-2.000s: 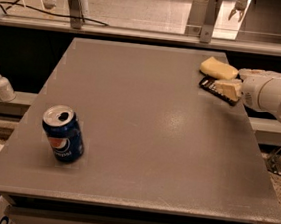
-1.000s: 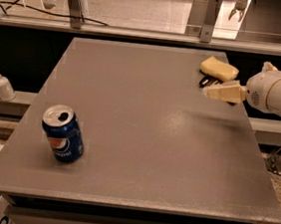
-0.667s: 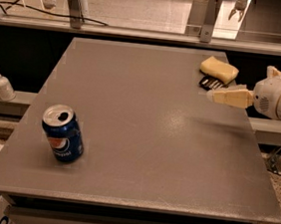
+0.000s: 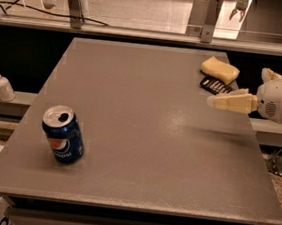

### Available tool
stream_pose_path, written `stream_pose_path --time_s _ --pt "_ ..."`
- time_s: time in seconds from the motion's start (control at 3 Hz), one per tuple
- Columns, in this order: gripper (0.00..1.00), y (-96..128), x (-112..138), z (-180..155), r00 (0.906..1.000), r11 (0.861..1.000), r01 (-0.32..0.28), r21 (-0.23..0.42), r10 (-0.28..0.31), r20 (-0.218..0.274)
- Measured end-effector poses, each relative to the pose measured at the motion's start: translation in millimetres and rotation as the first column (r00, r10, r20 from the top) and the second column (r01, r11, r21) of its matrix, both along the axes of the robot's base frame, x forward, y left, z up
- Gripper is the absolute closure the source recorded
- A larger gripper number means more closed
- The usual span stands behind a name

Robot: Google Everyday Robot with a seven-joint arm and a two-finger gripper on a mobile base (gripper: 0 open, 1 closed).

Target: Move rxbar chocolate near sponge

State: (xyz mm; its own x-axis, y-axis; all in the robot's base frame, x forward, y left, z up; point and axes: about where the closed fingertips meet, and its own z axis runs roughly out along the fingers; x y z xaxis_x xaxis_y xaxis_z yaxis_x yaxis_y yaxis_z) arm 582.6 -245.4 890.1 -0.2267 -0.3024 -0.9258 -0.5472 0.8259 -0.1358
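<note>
**Clerk:** Entry one, your pincer?

**Me:** My gripper point(image 4: 217, 101). Cream-coloured, it reaches in from the right over the grey table point(image 4: 143, 135). It hangs on the near side of the sponge point(image 4: 220, 70) and points left. It carries nothing. Whether it is spread or pressed together, I cannot tell from this angle.

**Clerk:** Entry two, the bar?

**Me:** Rxbar chocolate point(image 4: 215, 85). One piece in a black wrapper with rows of white lettering, lying flat on the tabletop. It sits just beside the sponge, on the sponge's near side. Whether the two touch, I cannot tell. My gripper is apart from the bar, a little nearer the camera than it.

**Clerk:** Entry three, the sponge itself?

**Me:** Sponge. One pale yellow foam block with rounded edges, lying flat on the tabletop. It is the reference mark for this list.

**Clerk:** Remaining stock?

**Me:** Pepsi can point(image 4: 63, 134). One, blue, upright, with the top opened. It stands well apart from the sponge, far to its left and much nearer the camera.

Pump bottle point(image 4: 2, 85). One, white, upright, off the table. It stands farther left of the sponge than the can does.
</note>
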Motion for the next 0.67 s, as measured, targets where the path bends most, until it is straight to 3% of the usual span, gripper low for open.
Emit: stream_pose_path --time_s 0.33,0.67 --pt "0.00 4.6 1.2 -4.4 0.9996 1.000 -0.028 -0.004 0.028 0.010" --pt "0.00 -13.1 -6.6 -9.6 0.9989 0.999 -0.038 -0.019 0.039 0.027"
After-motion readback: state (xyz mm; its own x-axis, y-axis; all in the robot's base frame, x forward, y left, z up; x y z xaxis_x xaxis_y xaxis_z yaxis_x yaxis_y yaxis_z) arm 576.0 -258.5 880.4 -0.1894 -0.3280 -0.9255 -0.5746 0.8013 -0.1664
